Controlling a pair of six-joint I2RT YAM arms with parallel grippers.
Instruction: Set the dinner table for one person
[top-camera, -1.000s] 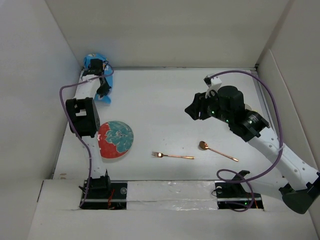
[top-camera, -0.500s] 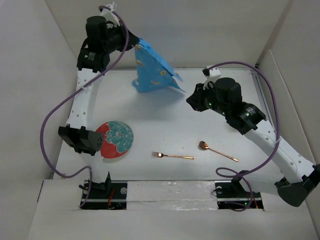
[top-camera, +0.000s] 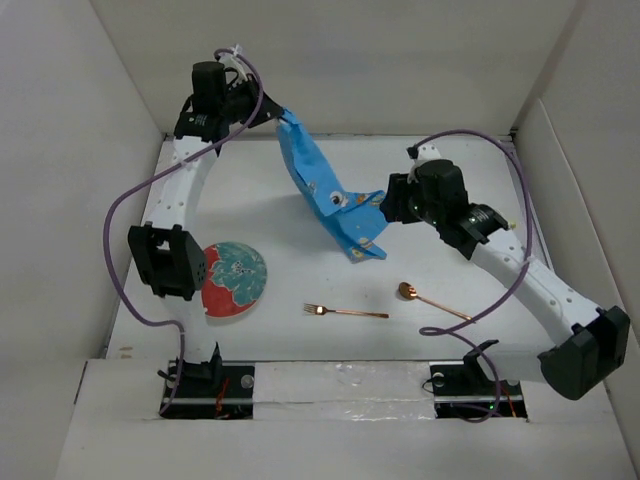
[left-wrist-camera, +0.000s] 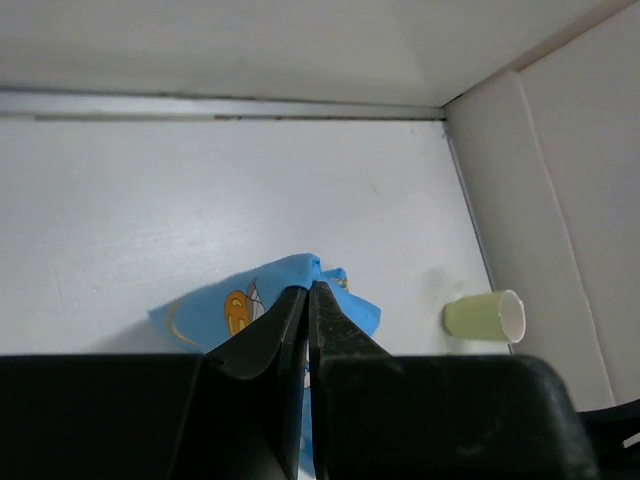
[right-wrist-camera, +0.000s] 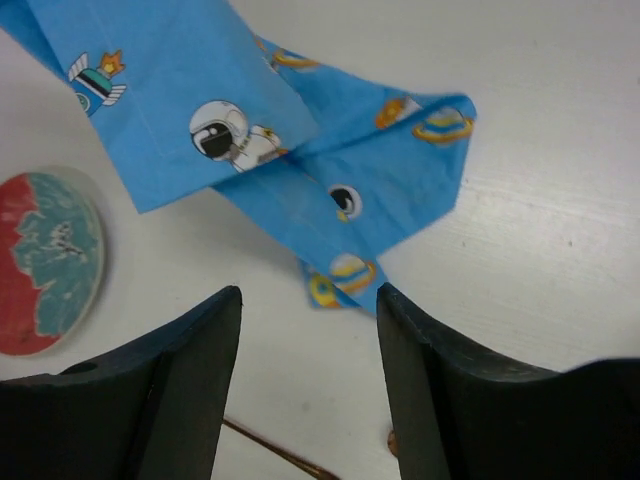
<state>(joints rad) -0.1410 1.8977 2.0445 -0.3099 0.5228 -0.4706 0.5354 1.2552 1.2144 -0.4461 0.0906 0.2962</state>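
My left gripper is shut on a corner of the blue patterned placemat and holds it up high at the back; the cloth hangs down to the white dinner table, its lower end resting there. In the left wrist view the fingers pinch the cloth. My right gripper is open just right of the cloth's lower end, which shows in the right wrist view. A red and teal plate, a copper fork and a copper spoon lie near the front.
A pale green cup stands upright near the right wall in the left wrist view. White walls enclose the table on three sides. The plate also shows in the right wrist view.
My left gripper lifted the placemat from the back left corner and carried it right; its lower end now rests on the table. My right gripper moved down toward that end.
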